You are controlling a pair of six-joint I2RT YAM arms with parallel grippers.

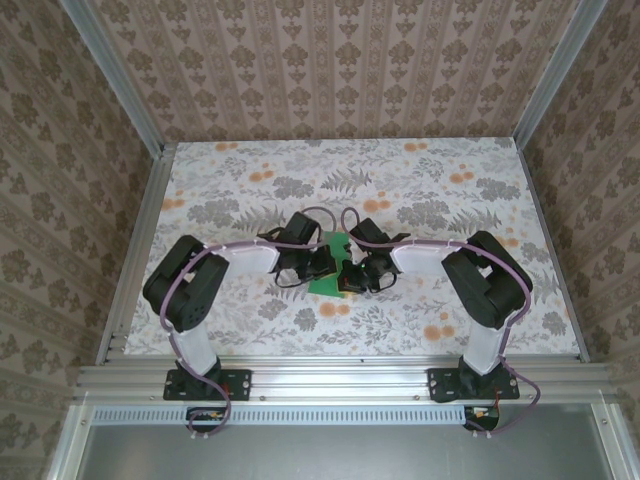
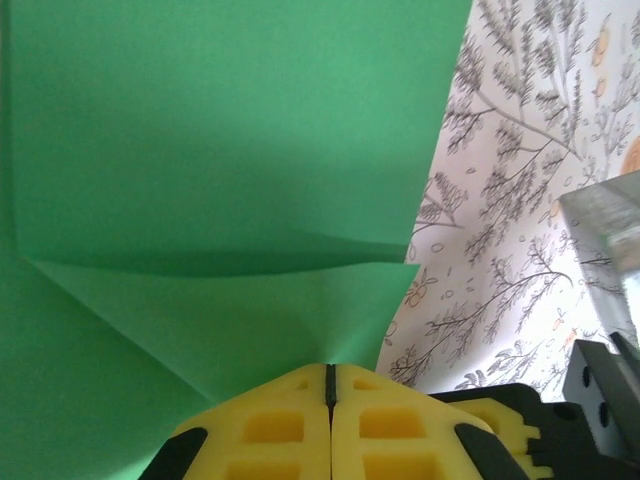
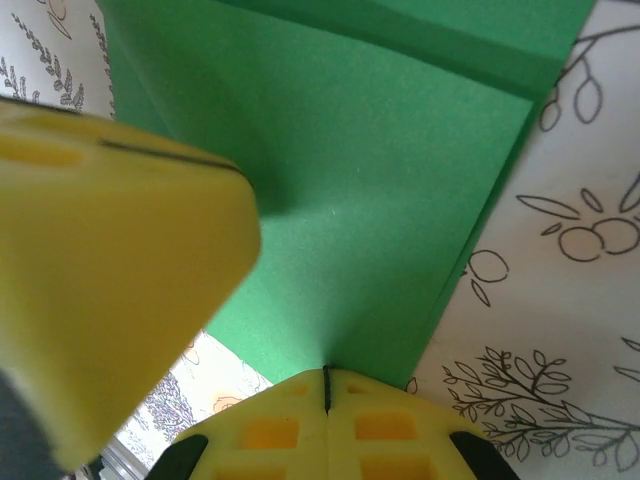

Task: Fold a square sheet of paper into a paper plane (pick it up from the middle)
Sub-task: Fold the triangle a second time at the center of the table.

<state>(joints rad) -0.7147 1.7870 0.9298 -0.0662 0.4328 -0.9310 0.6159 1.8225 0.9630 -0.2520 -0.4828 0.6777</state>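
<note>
From above, my left gripper (image 1: pixel 318 262) and right gripper (image 1: pixel 358 272) meet mid-table over the square sheet of thin bright green paper (image 1: pixel 330 268), which lies on the floral-patterned tabletop (image 1: pixel 250 170).

At my left wrist, the yellow fingers (image 2: pixel 270 425) are pressed together. The paper puckers into their tips, so I have it pinched.

At my right wrist, the jaws are closed too, with the sheet's edge reaching the tips. I cannot tell whether they grip it.
</note>
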